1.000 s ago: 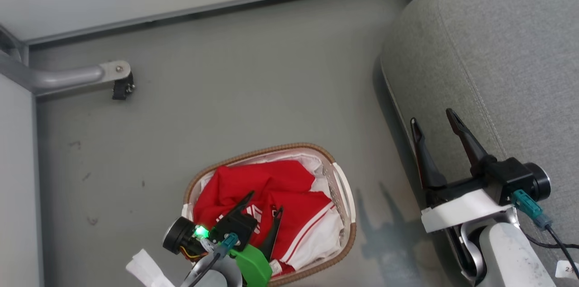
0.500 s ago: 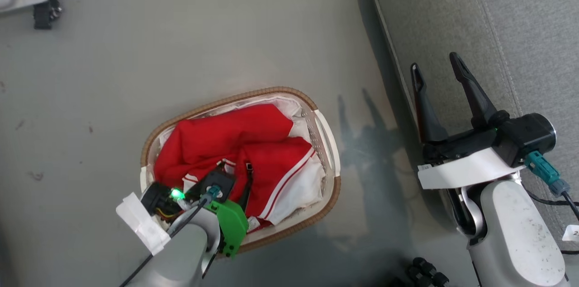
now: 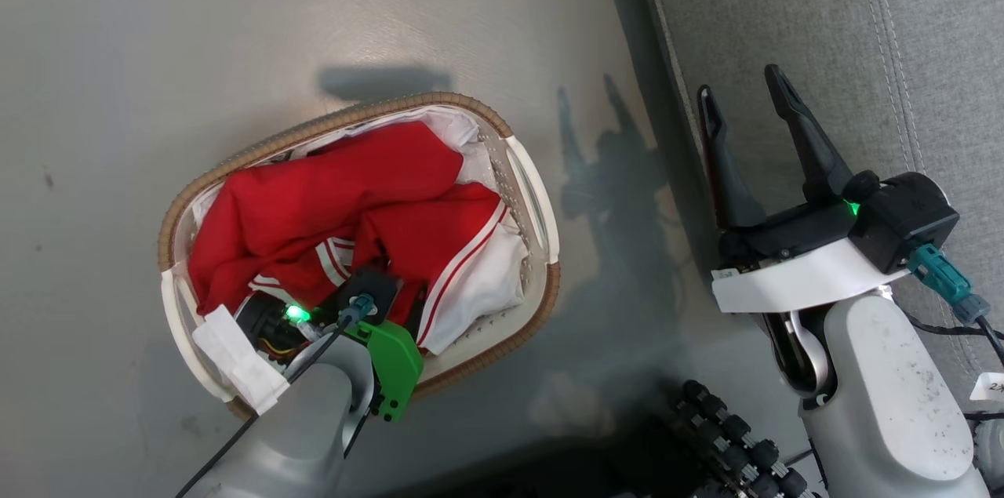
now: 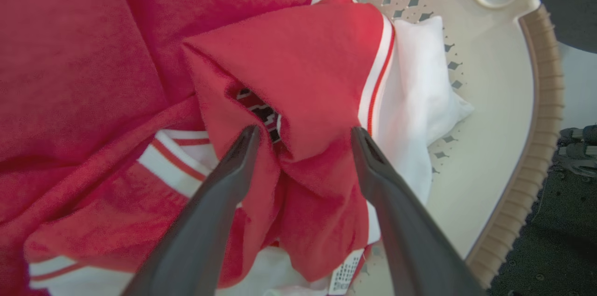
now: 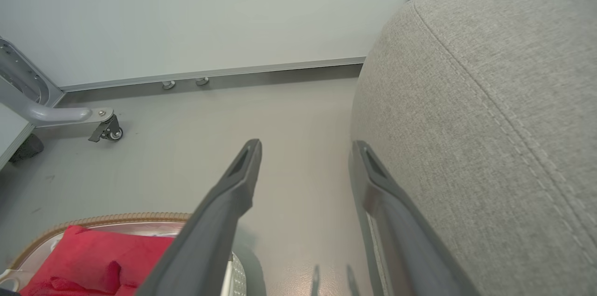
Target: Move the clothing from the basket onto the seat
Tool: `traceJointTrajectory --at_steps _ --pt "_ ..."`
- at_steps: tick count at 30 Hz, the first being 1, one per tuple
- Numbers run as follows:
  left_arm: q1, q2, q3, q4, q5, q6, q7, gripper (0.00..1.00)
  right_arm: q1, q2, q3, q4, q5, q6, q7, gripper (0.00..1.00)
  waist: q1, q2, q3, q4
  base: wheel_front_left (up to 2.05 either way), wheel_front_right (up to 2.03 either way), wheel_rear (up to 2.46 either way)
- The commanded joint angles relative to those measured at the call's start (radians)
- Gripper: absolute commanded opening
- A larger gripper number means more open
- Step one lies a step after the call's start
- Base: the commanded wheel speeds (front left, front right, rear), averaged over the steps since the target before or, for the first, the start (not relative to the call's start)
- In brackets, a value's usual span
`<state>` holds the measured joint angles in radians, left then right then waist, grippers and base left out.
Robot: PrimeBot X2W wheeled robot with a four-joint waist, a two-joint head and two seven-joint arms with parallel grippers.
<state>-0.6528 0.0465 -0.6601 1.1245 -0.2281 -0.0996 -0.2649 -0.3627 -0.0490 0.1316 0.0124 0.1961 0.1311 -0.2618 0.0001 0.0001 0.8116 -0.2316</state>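
Left gripper [image 4: 304, 132] sat low inside the basket [image 3: 345, 118], its fingers spread wide on either side of a raised red fold of the clothing [image 3: 314, 192] heaped there, not clamped on it. Right gripper [image 3: 740, 86] hung parted and empty over the seat [image 3: 784, 4] edge, a strip of floor [image 3: 235, 12] separating basket and seat.

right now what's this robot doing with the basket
The left gripper is down in the basket, its fingers open on either side of a raised fold of the red clothing, not yet closed. The right gripper hangs open and empty beside the grey seat. All the clothing lies in the basket.
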Motion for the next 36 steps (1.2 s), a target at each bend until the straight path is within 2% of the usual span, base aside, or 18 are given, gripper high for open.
traceJointTrajectory --at_steps 1,10,11,12,13,14,15,24,36 --pt "-0.022 0.007 -0.003 0.007 -0.004 0.006 0.001 1.0 -0.017 -0.003 -0.001 -0.005 0.007 -0.001 -0.005 1.0 -0.0001 -0.0001 0.032 -0.031 0.0 0.0 0.0" --pt "-0.071 0.014 0.001 0.037 0.001 0.023 0.001 1.0 -0.019 -0.003 0.006 -0.005 0.026 -0.001 -0.005 1.0 -0.0001 -0.0001 0.054 -0.053 0.0 0.0 0.0" --pt "-0.075 0.014 -0.002 0.036 0.003 0.019 0.001 0.96 -0.019 -0.003 0.008 -0.004 0.027 -0.001 -0.005 1.0 -0.0001 -0.0001 0.054 -0.054 0.0 0.0 0.0" --pt "-0.077 0.014 -0.005 0.037 0.004 0.016 0.001 0.71 -0.019 -0.003 0.01 -0.002 0.027 -0.001 -0.005 1.0 -0.0001 -0.0001 0.053 -0.054 0.0 0.0 0.0" --pt "-0.079 0.013 -0.01 0.039 0.005 0.012 0.001 0.33 -0.017 -0.003 0.013 0.0 0.028 -0.001 -0.005 1.0 -0.0001 -0.0001 0.05 -0.055 0.0 0.0 0.0" --pt "-0.079 0.012 -0.015 0.038 0.006 0.009 0.001 0.09 -0.016 -0.003 0.015 0.002 0.029 -0.001 -0.005 1.0 -0.0001 -0.0001 0.047 -0.055 0.0 0.0 0.0" --pt "-0.079 0.01 -0.022 0.031 0.009 0.003 0.001 0.0 -0.014 -0.003 0.017 0.006 0.03 -0.001 -0.005 1.0 -0.0001 -0.0001 0.041 -0.053 0.0 0.0 0.0" --pt "0.004 0.005 -0.082 -0.04 -0.005 -0.02 0.001 0.0 0.009 -0.003 0.026 0.036 0.011 -0.001 -0.005 1.0 -0.0001 -0.0001 -0.061 -0.017 0.0 0.0 0.0" --pt "0.168 0.004 -0.104 -0.242 0.01 -0.025 0.0 0.0 0.095 -0.004 -0.012 0.086 -0.058 -0.001 -0.005 1.0 -0.0001 -0.0001 -0.341 0.094 0.0 0.0 0.0"
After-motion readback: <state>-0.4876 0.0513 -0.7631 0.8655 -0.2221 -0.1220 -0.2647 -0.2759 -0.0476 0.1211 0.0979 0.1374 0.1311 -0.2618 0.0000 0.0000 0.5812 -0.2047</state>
